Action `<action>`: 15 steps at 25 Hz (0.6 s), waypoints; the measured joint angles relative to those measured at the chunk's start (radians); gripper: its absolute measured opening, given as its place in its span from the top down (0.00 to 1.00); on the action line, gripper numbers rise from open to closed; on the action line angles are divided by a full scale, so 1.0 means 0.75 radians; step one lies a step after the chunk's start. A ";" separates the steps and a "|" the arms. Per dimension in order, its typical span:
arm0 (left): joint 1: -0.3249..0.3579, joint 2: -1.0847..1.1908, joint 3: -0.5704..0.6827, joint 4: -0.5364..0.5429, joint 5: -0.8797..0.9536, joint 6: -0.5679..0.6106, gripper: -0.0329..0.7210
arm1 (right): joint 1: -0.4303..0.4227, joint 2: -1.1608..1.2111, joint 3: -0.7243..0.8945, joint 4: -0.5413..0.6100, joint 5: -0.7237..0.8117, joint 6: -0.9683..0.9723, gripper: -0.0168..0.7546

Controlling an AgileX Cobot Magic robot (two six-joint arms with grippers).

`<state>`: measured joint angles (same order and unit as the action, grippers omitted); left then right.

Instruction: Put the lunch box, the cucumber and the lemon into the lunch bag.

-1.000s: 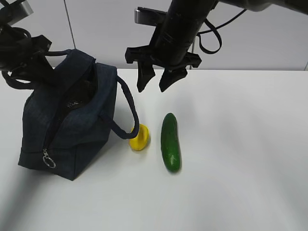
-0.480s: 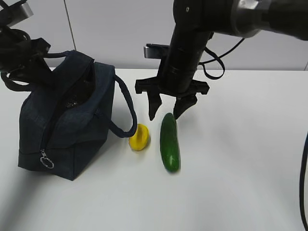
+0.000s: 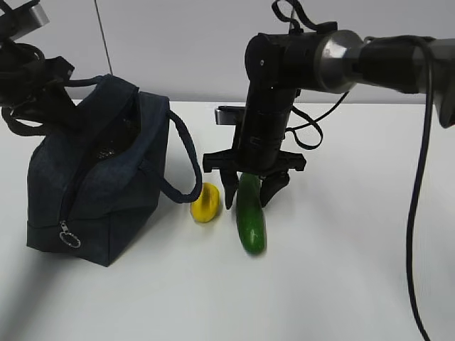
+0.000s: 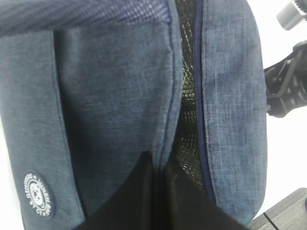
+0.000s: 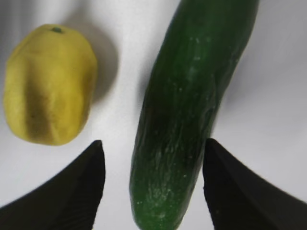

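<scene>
Right gripper (image 3: 247, 193) has dropped to straddle the cucumber (image 3: 251, 213) on the table beside the lemon (image 3: 205, 202), fingers spread, pick step; next: pinch, lift toward lunch bag (image 3: 99, 185).

The lunch box can't be seen anywhere. The left end effector (image 3: 32, 85) is at the lunch bag's upper edge, shut on its rim. The cucumber (image 5: 189, 105) runs off the wrist picture's top edge.
</scene>
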<state>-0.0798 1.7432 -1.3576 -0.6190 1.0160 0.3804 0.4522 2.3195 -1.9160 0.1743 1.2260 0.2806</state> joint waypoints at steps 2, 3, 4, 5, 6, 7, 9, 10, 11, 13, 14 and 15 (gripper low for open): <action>0.000 0.000 0.000 0.002 0.000 0.000 0.97 | 0.000 0.007 0.002 -0.012 0.000 0.006 0.36; 0.000 0.000 0.000 0.002 0.000 0.000 0.97 | 0.000 0.010 0.002 -0.017 0.000 0.008 0.36; 0.000 0.000 0.000 0.002 0.000 0.000 0.97 | 0.000 0.016 0.002 -0.017 0.000 0.008 0.36; 0.000 0.000 0.000 0.002 0.000 0.000 0.97 | 0.000 0.026 0.002 -0.017 0.000 0.008 0.36; 0.000 0.000 0.000 0.002 0.000 0.000 0.97 | 0.000 0.036 0.002 -0.017 -0.001 0.011 0.36; 0.000 0.000 0.000 0.002 0.000 0.000 0.97 | 0.000 0.045 0.002 -0.017 -0.001 0.011 0.36; 0.000 0.000 0.000 0.002 0.001 0.000 0.97 | 0.000 0.068 0.002 -0.017 -0.003 0.011 0.36; 0.000 0.000 0.000 0.002 0.003 0.000 0.97 | 0.000 0.072 0.002 -0.017 -0.003 0.015 0.36; 0.000 0.000 0.000 0.002 0.003 0.000 0.97 | 0.000 0.075 0.002 -0.017 -0.003 0.015 0.36; 0.000 0.000 0.000 0.002 0.003 0.000 0.97 | 0.000 0.078 0.002 -0.017 -0.006 0.015 0.36; 0.000 0.000 0.000 0.002 0.003 0.000 0.97 | 0.000 0.078 0.002 -0.017 -0.004 0.015 0.36; 0.000 0.000 0.000 0.002 0.003 0.000 0.97 | 0.000 0.078 0.000 -0.019 -0.004 0.015 0.36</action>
<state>-0.0798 1.7432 -1.3576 -0.6171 1.0181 0.3804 0.4522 2.3777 -1.9159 0.1597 1.2231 0.2917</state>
